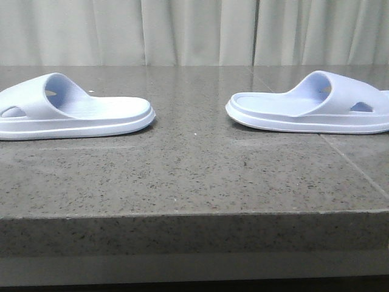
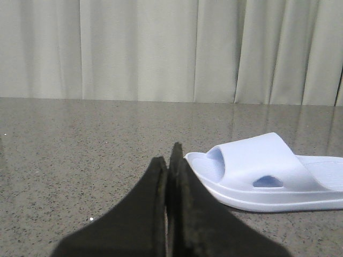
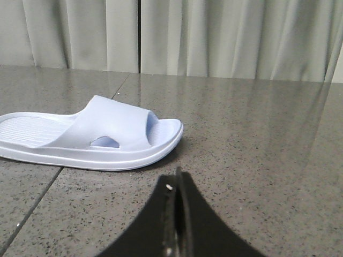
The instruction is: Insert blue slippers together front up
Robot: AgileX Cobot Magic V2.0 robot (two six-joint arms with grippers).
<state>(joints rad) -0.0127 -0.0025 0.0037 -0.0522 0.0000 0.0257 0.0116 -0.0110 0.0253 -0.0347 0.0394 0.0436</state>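
Observation:
Two pale lavender-blue foam slippers lie flat on the grey speckled stone table, soles down and heels facing each other. The left slipper (image 1: 73, 109) is cut off by the frame's left edge and the right slipper (image 1: 310, 106) by its right edge. Neither gripper shows in the front view. In the left wrist view my left gripper (image 2: 170, 155) is shut and empty, low over the table, with the left slipper (image 2: 268, 171) just beyond its tips and to one side. In the right wrist view my right gripper (image 3: 178, 179) is shut and empty, short of the right slipper (image 3: 102, 136).
The stone table (image 1: 194, 176) has a thick front edge (image 1: 194, 234) close to the camera. A tile seam (image 1: 352, 167) runs under the right slipper. Pale curtains (image 1: 194, 30) hang behind the table's far edge. A wide gap of bare stone separates the slippers.

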